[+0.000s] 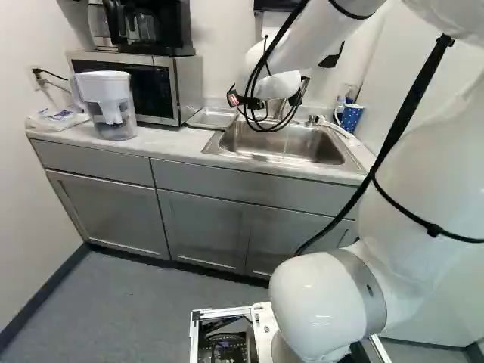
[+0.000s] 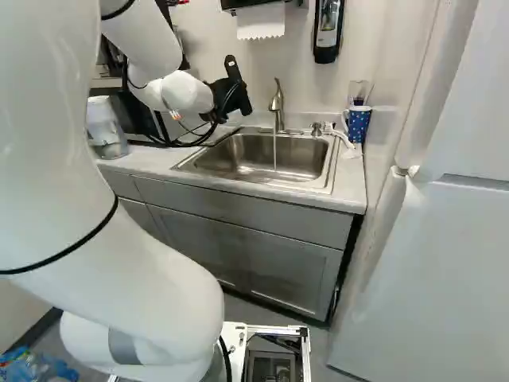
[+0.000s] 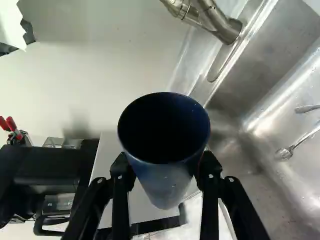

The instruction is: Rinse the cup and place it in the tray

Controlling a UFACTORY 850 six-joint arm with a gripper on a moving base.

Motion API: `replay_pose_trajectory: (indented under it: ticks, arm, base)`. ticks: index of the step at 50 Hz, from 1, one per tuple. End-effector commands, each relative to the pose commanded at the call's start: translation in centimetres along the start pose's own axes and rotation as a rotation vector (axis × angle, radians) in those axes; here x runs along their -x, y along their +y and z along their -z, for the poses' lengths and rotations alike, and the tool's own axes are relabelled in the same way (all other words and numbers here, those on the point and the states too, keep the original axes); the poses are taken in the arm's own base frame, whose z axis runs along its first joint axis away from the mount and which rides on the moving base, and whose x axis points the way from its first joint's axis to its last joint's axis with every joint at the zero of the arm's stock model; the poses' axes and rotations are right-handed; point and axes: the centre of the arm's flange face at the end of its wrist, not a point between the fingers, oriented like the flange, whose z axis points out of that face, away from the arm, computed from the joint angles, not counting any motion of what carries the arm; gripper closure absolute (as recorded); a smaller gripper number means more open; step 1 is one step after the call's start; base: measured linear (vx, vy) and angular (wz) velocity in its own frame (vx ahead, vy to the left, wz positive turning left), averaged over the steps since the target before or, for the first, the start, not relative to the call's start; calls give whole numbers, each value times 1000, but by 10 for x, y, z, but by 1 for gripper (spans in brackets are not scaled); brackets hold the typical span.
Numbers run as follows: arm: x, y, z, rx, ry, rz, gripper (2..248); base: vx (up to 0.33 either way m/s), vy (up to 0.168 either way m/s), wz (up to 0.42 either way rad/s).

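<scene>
From behind and left of the arm [image 1: 412,181], the left base view looks ahead and slightly down across the worktop [image 1: 162,140]. The right base view faces much the same way from the arm's other side. Both stand well back and share the sink [image 2: 258,155], tap [image 2: 277,107] and spotted mug [image 2: 359,123]. The wrist view looks along the hand [image 2: 231,89], the dark blue cup [image 3: 165,145] close to its lens; sink and tap lie nearer than in either base view.
</scene>
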Motion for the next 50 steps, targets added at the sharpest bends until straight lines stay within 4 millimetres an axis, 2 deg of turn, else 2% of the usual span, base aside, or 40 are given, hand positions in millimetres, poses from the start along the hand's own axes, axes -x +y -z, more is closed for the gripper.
replay_pose_trajectory:
  ticks: [13,50]
  arm:
    - [0,0,0,0,0,41,124]
    - [0,0,0,0,0,421,124]
  base:
    - [0,0,0]
    - [0,0,0]
